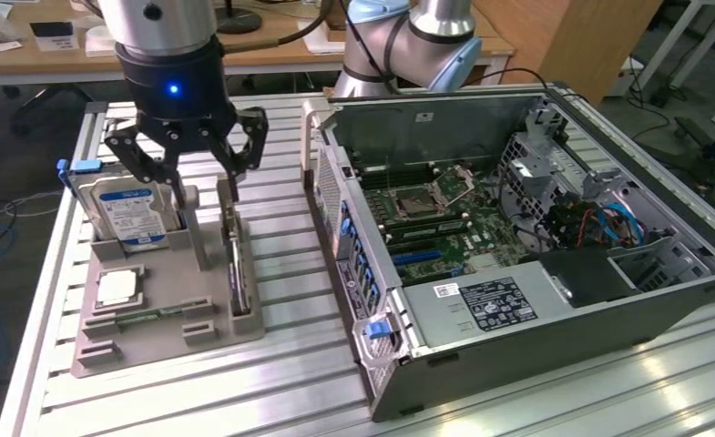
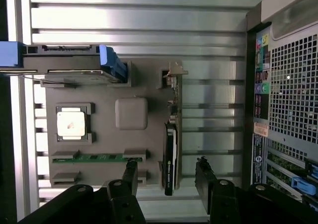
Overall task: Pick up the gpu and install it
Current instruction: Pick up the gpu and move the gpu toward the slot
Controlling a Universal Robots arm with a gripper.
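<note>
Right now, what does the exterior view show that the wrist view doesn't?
Exterior view: the open inside of the case, with motherboard and power supply, and the arm above the holder. Wrist view: the coloured ports on the case's back, and a clear gap between each open finger and the gpu. Both: the gripper straddling the upright gpu, plus the hard drive, CPU and memory stick in the holder.

Dark gpu with green edge, blue-labelled silver hard drive, grey holder, black pincer
</note>
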